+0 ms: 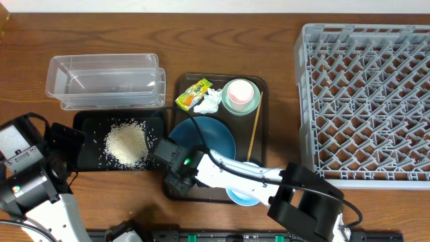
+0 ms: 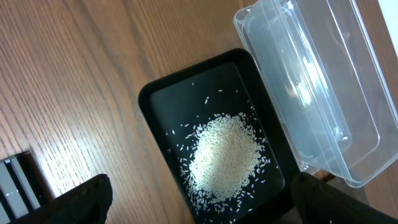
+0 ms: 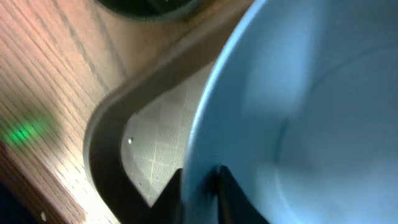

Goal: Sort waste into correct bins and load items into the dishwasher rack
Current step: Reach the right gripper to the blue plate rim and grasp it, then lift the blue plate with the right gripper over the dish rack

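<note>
The dark-blue bowl (image 1: 205, 138) sits on the brown serving tray (image 1: 261, 84). My right gripper (image 1: 180, 168) is at the bowl's near-left rim. In the right wrist view its jaws (image 3: 199, 180) are shut on the rim of the bowl (image 3: 298, 112), one finger inside and one outside. My left gripper (image 2: 199, 202) is open and empty above the near end of the black tray (image 2: 155, 99), which holds the rice heap (image 2: 224, 155). The wrapper (image 1: 193, 94) and tissue (image 1: 209, 101) lie on the brown tray. The pink cup (image 1: 240, 91) sits in the mint-green bowl (image 1: 228, 104).
The clear tub (image 1: 104, 81) stands behind the black tray (image 1: 87, 121). The wooden stick (image 1: 254, 131) lies along the brown tray's right side. The light-blue bowl (image 1: 242, 196) is partly hidden under my right arm. The grey rack (image 1: 366, 101) fills the right side.
</note>
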You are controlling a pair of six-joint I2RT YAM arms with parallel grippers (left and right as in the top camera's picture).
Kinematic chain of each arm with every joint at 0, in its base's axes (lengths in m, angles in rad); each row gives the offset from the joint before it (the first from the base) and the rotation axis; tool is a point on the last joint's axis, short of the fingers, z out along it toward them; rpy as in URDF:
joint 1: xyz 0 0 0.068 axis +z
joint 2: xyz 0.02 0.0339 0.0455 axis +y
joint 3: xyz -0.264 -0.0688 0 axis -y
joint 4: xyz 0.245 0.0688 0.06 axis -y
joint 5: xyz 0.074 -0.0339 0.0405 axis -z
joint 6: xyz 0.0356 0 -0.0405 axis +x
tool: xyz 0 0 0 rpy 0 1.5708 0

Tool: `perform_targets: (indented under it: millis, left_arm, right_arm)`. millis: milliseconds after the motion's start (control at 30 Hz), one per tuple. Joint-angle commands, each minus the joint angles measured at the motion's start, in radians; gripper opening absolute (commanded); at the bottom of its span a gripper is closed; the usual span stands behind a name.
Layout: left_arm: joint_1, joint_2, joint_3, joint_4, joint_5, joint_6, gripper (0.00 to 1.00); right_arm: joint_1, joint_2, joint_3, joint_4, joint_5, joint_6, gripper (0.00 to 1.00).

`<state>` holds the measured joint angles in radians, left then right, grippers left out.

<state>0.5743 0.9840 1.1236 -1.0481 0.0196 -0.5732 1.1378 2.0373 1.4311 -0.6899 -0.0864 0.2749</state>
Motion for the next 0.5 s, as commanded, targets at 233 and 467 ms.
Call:
perform_targets:
  millis: [233,467]
  left_arm:
    - [0.005,-0.002,0.023,-0.003,-0.005,-0.005,0.95]
    - [0.005,-0.002,0.023,-0.002,-0.005,-0.005,0.95]
  right_arm:
    - [-0.037,-0.005,0.233,-0.187,-0.086,0.024,0.01]
    - [-0.171,-0.034,0.512,-0.418,-0.120,-0.029,0.01]
